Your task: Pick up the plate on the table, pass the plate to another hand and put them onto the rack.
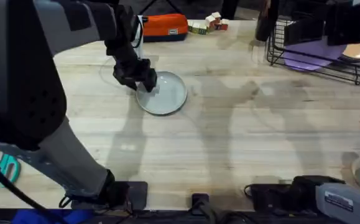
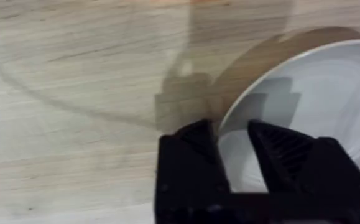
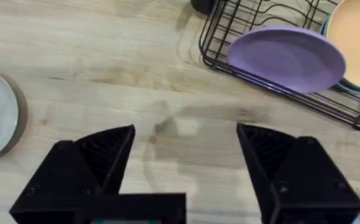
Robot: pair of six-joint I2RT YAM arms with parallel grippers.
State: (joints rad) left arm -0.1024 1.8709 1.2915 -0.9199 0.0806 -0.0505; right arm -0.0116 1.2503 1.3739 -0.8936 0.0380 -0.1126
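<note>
The left hand (image 2: pixel 234 144) is closing on the plate (image 1: pixel 163 93) rim on the counter (image 1: pixel 242 137); right hand (image 3: pixel 186 149) waits open; lift, handover and rack (image 1: pixel 316 59) placement remain.

- Your bench (image 1: pixel 229 130) is pale wooden planking.
- At ten o'clock lies the plate (image 1: pixel 165 94).
- At two o'clock stands the rack (image 1: pixel 316 59).
- At eleven sits an orange case (image 1: pixel 165 27).

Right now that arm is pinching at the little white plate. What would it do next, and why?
Probably lift. The left gripper has its fingers either side of the plate's rim, one inside and one outside, and the plate lies on the table. The right gripper hangs open, ready for the handover, with the rack beyond.
</note>
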